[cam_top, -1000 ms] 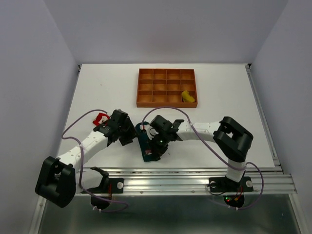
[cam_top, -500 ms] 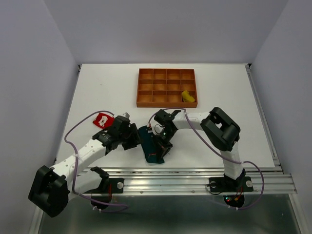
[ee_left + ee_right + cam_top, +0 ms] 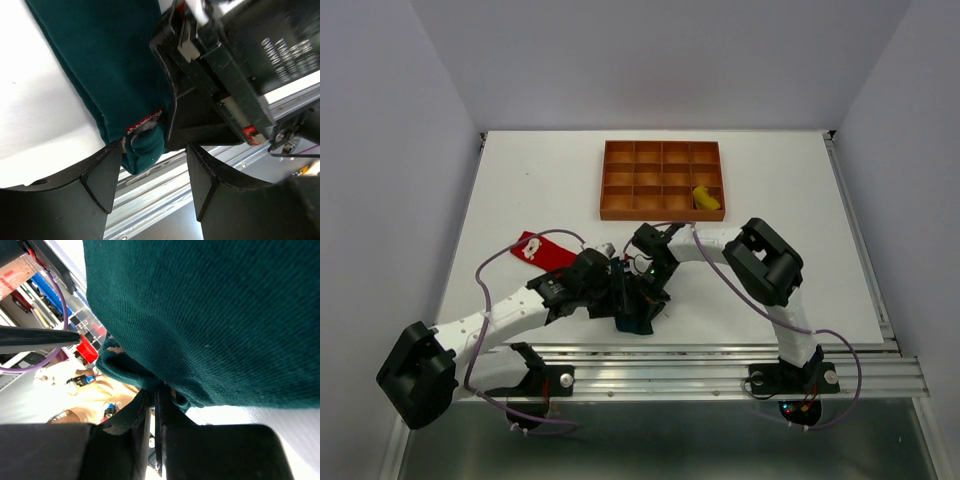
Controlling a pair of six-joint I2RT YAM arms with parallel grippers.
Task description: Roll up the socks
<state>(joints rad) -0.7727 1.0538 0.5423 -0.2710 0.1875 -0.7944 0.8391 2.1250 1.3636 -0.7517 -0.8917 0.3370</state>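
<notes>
Swinging right since a second ago, left gripper now sits beside right gripper over teal sock at the table's near edge. Red sock, earlier partly under that arm, lies flat, mostly uncovered. Yellow sock unchanged in tray, near-right compartment. Left wrist view alone shows jaws spread, sock's toe between them. Right wrist view alone shows fingers clenched on a teal fold.

Sock in tray's near right compartment
</notes>
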